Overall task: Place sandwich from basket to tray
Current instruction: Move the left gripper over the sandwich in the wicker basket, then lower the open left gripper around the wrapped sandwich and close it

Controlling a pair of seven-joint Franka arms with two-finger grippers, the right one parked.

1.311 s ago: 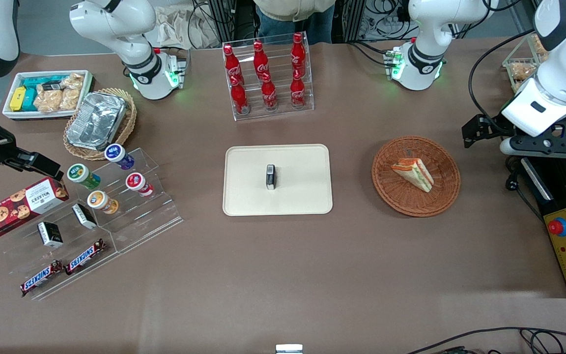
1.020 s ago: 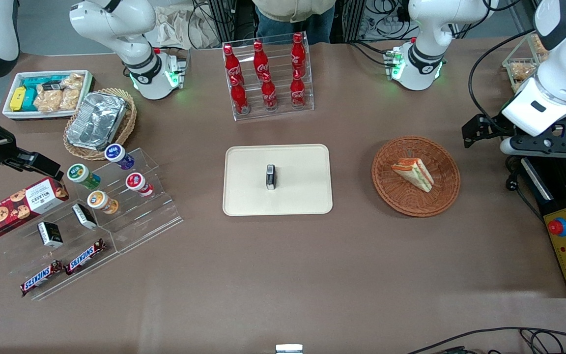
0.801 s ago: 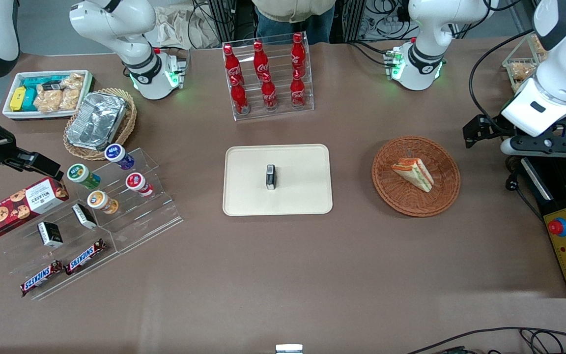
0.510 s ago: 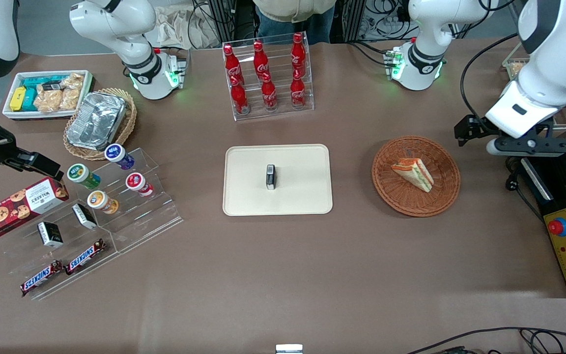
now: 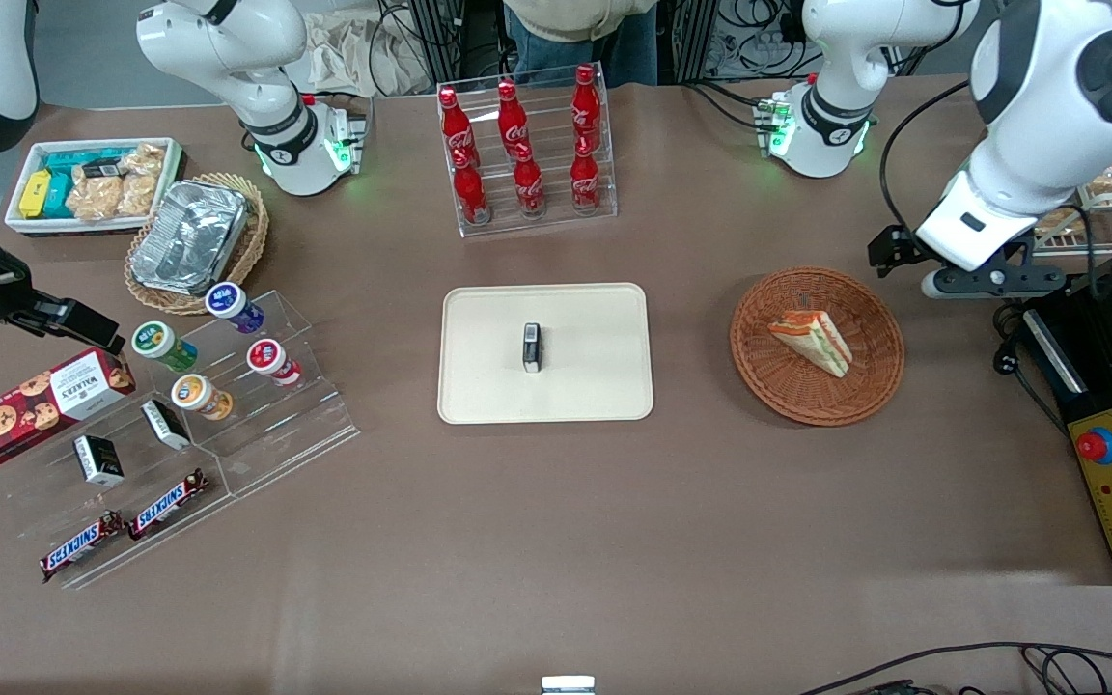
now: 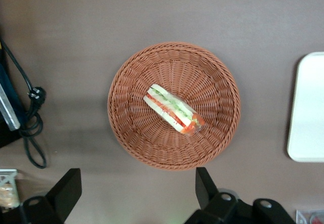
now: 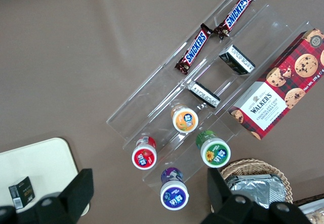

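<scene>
**Q:** Item one: the step?

**A:** The reach. My gripper [image 6: 137,171] hangs released, fingers spread wide and holding nothing. On the front camera's clock it sits at about 2 o'clock from the basket [image 5: 770,388], high above the table just outside the rim.

**Q:** The sandwich?

**A:** The sandwich [image 5: 812,342] lies on its side in the middle of the basket, untouched. Its narrow tip points to roughly 5 o'clock on that same clock. The tray [image 5: 488,386] is at the basket's 9 o'clock, well apart.

**Q:** How is the step best done?

**A:** I judge it best to:
- centre over the wedge before going down;
- turn the wrist so the fingers close across the two bread faces, not along the slope;
- descend inside the rim without brushing the wicker;
- close gently, since the bread is soft and the wrap looks slippery;
- aim later for bare tray, because a small dark box [image 5: 531,347] stands at its centre.

**Q:** The count?

**A:**
- Sandwich: 1
- Brown basket: 1
- Tray: 1
- Dark box on the tray: 1
- Cola bottles [image 5: 527,174] in a clear rack: 6
- Cups [image 5: 272,360] on the clear stand: 4
- Snickers bars [image 5: 168,504]: 2
- Cookie box [image 5: 35,405]: 1
- Foil container [image 5: 191,235] in a paler basket: 1
</scene>
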